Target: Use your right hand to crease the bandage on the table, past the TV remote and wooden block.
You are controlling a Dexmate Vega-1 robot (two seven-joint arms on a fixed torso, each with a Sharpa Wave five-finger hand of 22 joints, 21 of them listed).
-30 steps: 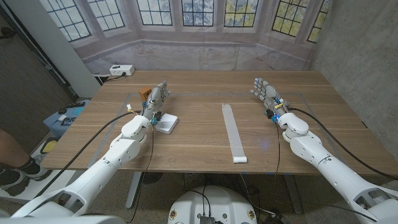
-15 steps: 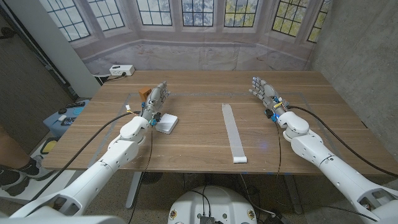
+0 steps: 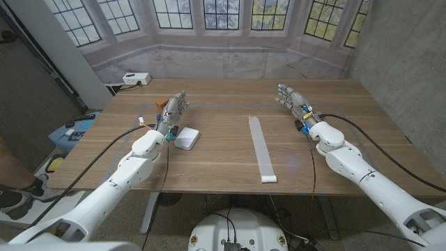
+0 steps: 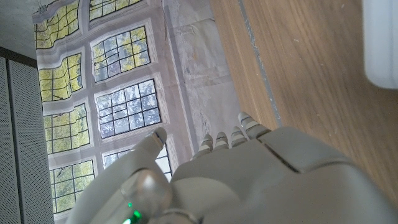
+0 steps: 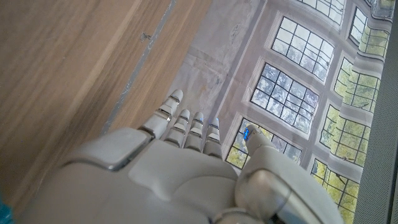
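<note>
The bandage is a long white strip lying flat on the wooden table, running from mid-table to the near edge, with a small folded end nearest me. My right hand hovers to the right of the strip's far end, apart from it, fingers spread and holding nothing; the right wrist view shows the right hand over bare wood. My left hand stands at the table's left with fingers straight, holding nothing. A white flat remote-like object lies just on its near side. A small wooden block is partly hidden behind the left hand.
A white power strip sits on the table's far left corner. A blue box stands on the floor to the left. The white object's corner shows in the left wrist view beyond my left hand.
My right hand has drifted a little toward the far edge and to the left. The left hand has barely moved. A person's leg at the left edge is still there.
</note>
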